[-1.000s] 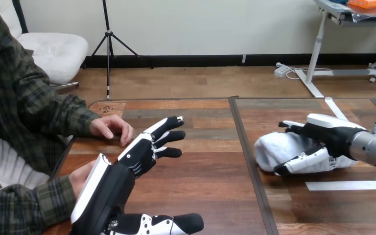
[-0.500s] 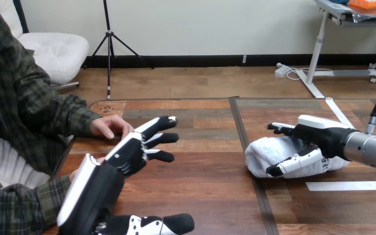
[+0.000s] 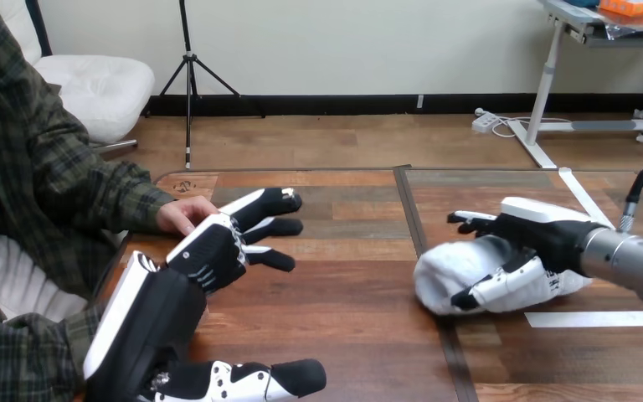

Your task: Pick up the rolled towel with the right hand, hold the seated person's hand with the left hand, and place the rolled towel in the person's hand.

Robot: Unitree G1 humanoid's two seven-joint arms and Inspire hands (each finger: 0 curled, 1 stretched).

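Note:
The rolled white towel (image 3: 445,273) lies right of the table's middle seam. My right hand (image 3: 544,236) is open over it, fingers nearly straight above its top and thumb against its near side. My left hand (image 3: 212,252) is open above the left part of the table, fingers straight and pointing right, thumb (image 3: 255,379) stretched out near the front edge. The person's hand (image 3: 182,214) rests palm down on the table just behind my left hand's fingers; I cannot tell whether they touch. A plaid sleeve (image 3: 17,356) shows beside my left forearm, which hides the hand at its end.
The wooden table (image 3: 352,293) has a dark seam (image 3: 425,251) running front to back. A strip of white tape (image 3: 599,319) lies on the table in front of my right hand. The person sits at the left side.
My right hand has moved the towel leftward toward the table's seam. My left hand has drawn left and back, closer to the person's hand on the table.

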